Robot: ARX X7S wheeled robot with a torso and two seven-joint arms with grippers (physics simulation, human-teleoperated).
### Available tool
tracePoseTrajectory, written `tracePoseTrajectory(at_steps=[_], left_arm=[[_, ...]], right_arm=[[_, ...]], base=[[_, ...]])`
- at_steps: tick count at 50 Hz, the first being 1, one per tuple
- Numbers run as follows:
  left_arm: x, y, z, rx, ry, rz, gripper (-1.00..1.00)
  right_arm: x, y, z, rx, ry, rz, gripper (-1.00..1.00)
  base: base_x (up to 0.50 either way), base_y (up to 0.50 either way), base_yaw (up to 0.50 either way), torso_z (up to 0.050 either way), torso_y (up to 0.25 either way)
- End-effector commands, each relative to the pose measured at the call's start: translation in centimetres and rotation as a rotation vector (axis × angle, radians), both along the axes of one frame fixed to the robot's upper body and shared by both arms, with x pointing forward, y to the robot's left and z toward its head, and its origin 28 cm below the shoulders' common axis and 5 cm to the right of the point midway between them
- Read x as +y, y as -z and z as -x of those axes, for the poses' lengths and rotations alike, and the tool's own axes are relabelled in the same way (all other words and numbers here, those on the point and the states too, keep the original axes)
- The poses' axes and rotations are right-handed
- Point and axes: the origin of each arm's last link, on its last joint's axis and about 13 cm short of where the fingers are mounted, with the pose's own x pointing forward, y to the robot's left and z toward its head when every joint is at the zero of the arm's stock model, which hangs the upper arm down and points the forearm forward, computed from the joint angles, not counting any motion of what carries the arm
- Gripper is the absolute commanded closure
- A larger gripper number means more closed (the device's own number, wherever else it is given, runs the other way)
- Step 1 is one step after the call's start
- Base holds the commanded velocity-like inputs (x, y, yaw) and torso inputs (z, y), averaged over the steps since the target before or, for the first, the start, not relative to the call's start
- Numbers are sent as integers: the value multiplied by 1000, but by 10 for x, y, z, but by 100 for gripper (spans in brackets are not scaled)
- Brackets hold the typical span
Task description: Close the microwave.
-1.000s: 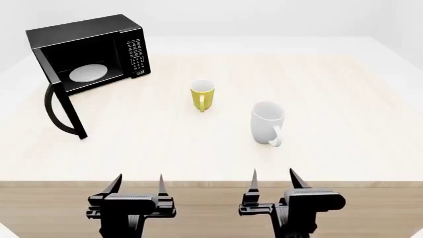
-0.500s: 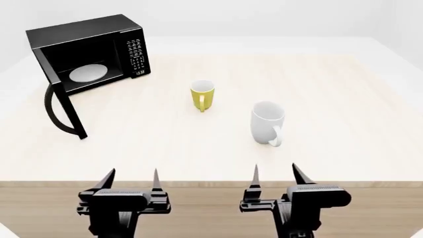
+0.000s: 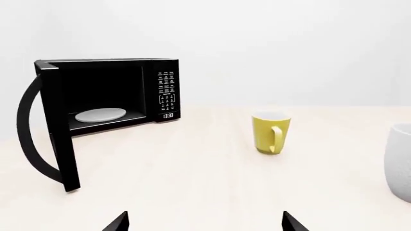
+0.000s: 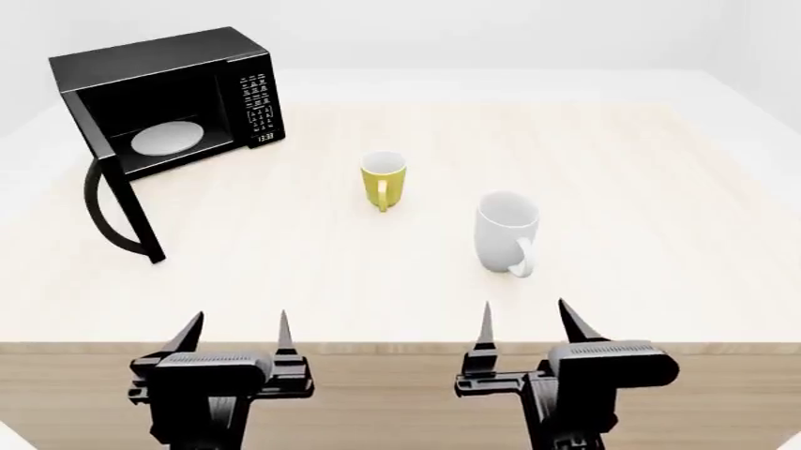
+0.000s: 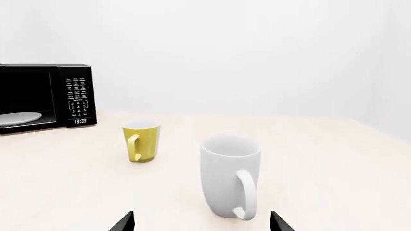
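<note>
The black microwave [image 4: 188, 98] stands at the table's far left with its door [image 4: 119, 202] swung wide open toward me; the curved handle faces outward and a white plate [image 4: 167, 139] lies inside. In the left wrist view the microwave [image 3: 122, 91] and its door [image 3: 55, 130] are ahead and well away. My left gripper [image 4: 235, 330] hangs open at the table's front edge, nothing between its fingers; only its fingertips [image 3: 119, 222] show in its wrist view. My right gripper [image 4: 526, 322] is open too, near the front edge, empty, with the microwave [image 5: 45, 96] far off.
A yellow mug [image 4: 385, 180] stands mid-table and a larger white mug [image 4: 507, 232] nearer the right gripper, handle toward me. Both show again in the right wrist view, yellow mug [image 5: 141, 142] and white mug [image 5: 230, 175]. The wooden table edge [image 4: 400, 349] runs just before the grippers.
Both grippers have spread apart sideways, the left drifting left and the right drifting right, and both have risen slightly. Microwave and mugs have not moved.
</note>
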Motion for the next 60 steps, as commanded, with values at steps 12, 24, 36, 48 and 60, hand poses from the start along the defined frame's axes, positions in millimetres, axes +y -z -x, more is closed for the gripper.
tracePoseTrajectory(at_steps=[12, 24, 36, 48, 60], left_arm=[[6, -11, -2, -20, -29, 13, -100], [6, -10, 0, -19, -27, 14, -100], [6, -10, 0, -20, -26, 14, -100], [8, -11, -2, -20, -35, 16, -100], [7, -11, -1, -21, -33, 16, -100]], right_arm=[[1, -14, 4, -100, -63, -19, -100], [2, -10, 4, -72, -63, -6, -100], [0, -12, 5, -101, -11, -19, -100], [1, -15, 5, -103, -6, -21, -100], [1, -16, 5, -105, -5, -21, -100]], base=[[230, 0, 0, 0, 0], [199, 42, 0, 0, 0], [0, 500, 0, 0, 0], [0, 500, 0, 0, 0], [0, 500, 0, 0, 0]])
